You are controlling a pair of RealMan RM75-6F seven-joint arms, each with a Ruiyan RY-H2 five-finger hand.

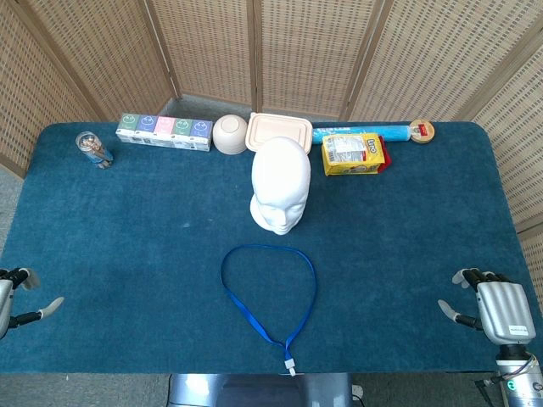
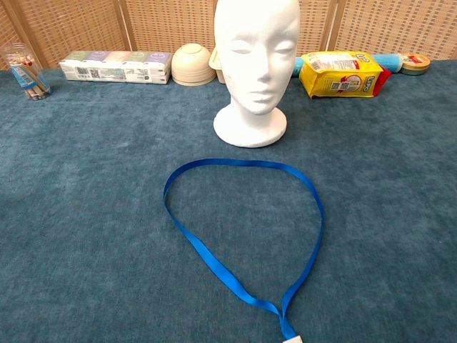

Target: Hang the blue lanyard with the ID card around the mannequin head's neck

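Flat blue ribbon lanyard (image 2: pixel 243 229) looped on teal cloth table (image 1: pixel 127 254), before white foam mannequin head (image 1: pixel 280 182); left hand (image 1: pixel 13 297) and right hand (image 1: pixel 496 309) well apart, fingers spread, empty.

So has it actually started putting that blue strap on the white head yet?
Not yet. Nothing looks done: the blue lanyard lies flat in an open loop on the table, in front of the mannequin head and apart from it. Nothing is in hand: the left hand and right hand sit empty at the near corners. Picking up and hanging remain.
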